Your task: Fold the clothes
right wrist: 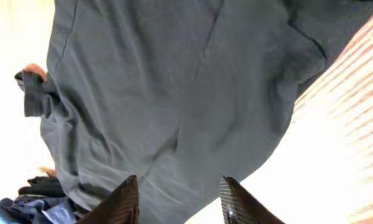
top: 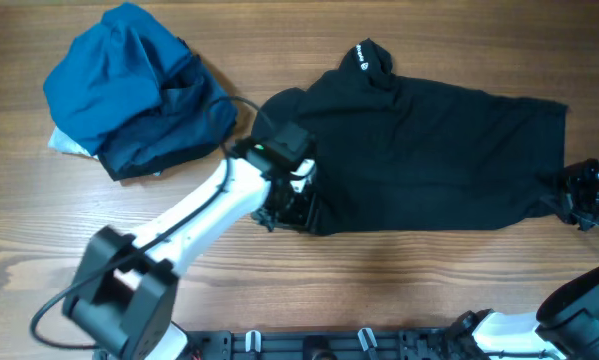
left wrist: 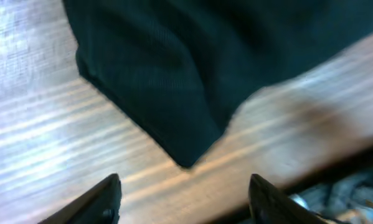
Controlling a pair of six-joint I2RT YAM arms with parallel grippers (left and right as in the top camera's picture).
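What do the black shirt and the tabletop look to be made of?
The black shirt looks like soft matte knit fabric, possibly cotton: limp creases, fine ribbing in the left wrist view. The table shows wood grain with a slight sheen; solid wood or laminate, I cannot tell.

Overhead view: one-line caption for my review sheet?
Black shirt spread on wooden table, left gripper at its lower-left corner, right gripper at its right edge, blue bundle set apart.

Shirt (top: 429, 150) blk, wht logo (top: 365, 56); bundle (top: 129, 90) brt blue + navy; table (top: 379, 280) brown woodgrain.
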